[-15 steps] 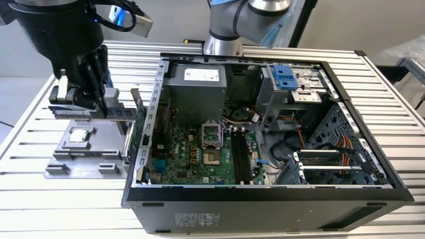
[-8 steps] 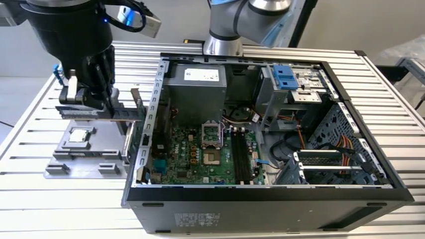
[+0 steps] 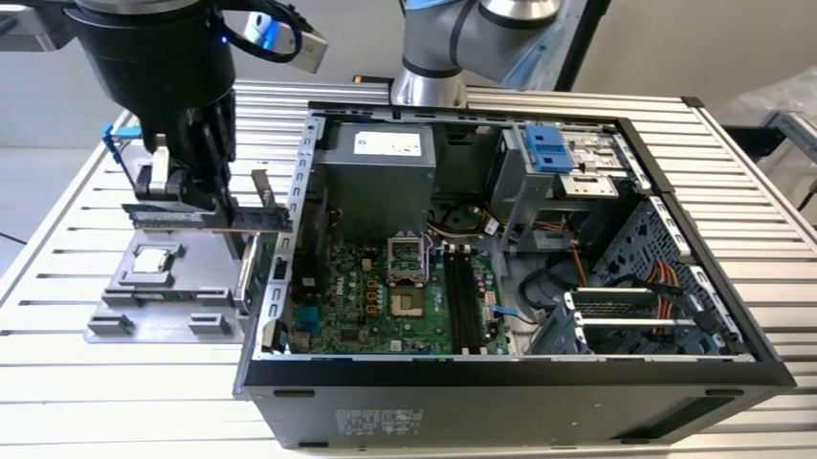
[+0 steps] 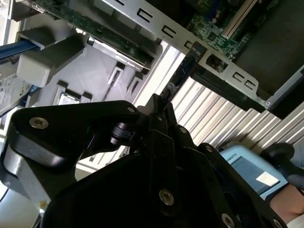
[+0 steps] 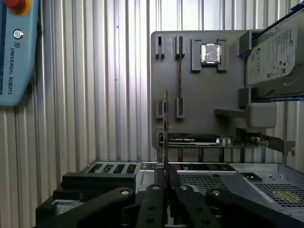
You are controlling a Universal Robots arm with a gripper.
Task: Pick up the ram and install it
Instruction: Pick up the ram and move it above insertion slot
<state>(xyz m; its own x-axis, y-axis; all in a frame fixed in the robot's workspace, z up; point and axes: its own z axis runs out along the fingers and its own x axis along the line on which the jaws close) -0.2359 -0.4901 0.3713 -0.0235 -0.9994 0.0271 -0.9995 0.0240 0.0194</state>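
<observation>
My gripper [image 3: 191, 203] hangs over the grey parts tray [image 3: 128, 306], at the exterior view's left of the open computer case [image 3: 511, 373]. It is shut on the ram [image 3: 217, 218], a long thin dark stick held level above the tray. In the first wrist view the ram [image 5: 166, 133] shows edge-on, rising from between the black fingers [image 5: 152, 204]. In the second wrist view the ram [image 4: 183, 71] reaches out past the fingertips toward the case wall. The black ram slots [image 3: 460, 296] lie on the green motherboard inside the case.
The tray holds a square silver processor [image 5: 210, 53], a second stick [image 5: 179, 76] in its slot, a graphics card [image 5: 194, 139] and a hard drive [image 5: 273, 52] in a blue frame. The case's metal side wall [image 3: 300, 191] stands between tray and motherboard. A teach pendant [image 5: 14, 52] lies on the ribbed table.
</observation>
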